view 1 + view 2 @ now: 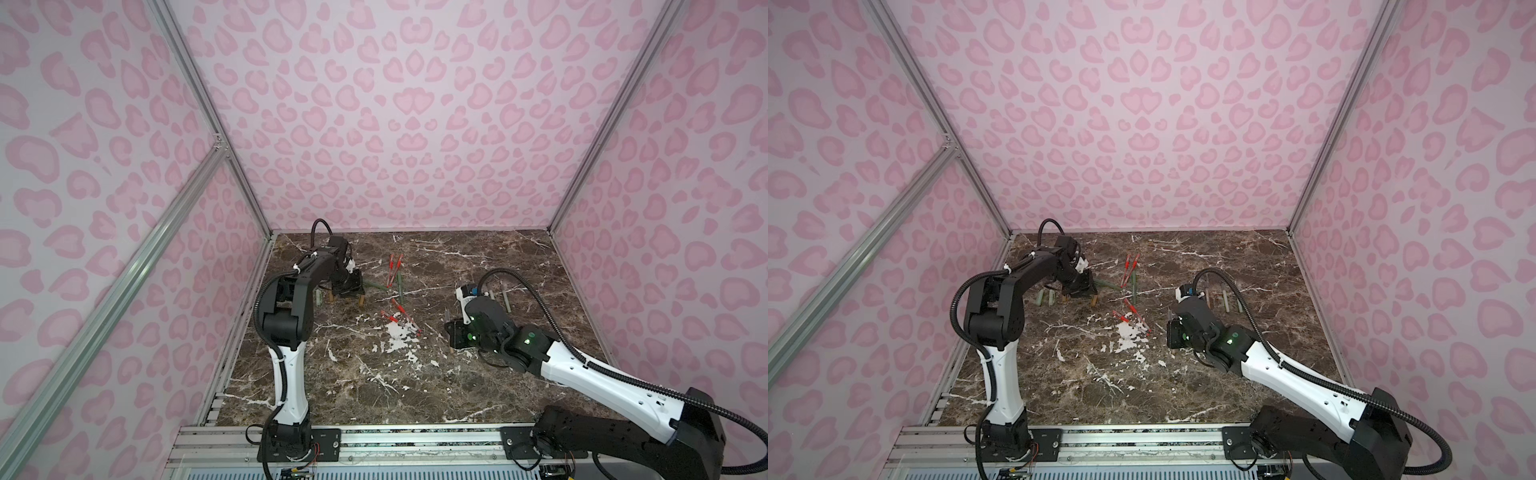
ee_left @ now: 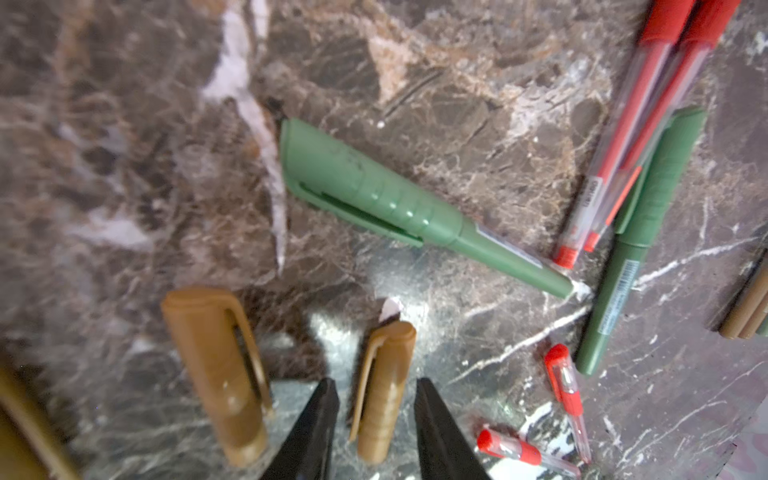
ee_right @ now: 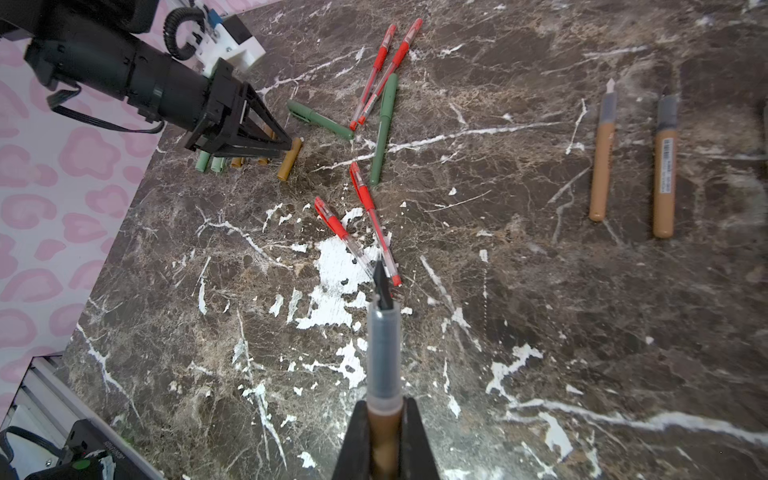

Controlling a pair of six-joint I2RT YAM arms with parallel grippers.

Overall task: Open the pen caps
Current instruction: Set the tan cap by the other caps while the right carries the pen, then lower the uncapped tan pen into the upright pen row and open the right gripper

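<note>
Judging by looks, the tan cap (image 2: 384, 390) is light, stiff and slick; it lies on the bench (image 2: 478, 124) between our left tool's (image 2: 376, 419) parted jaws, ungripped. Our right tool (image 3: 384, 436) clamps an uncapped tan pen (image 3: 384, 353); we grip mid-body.

Labels on the pens (image 2: 623, 291) are too blurred to read.
</note>
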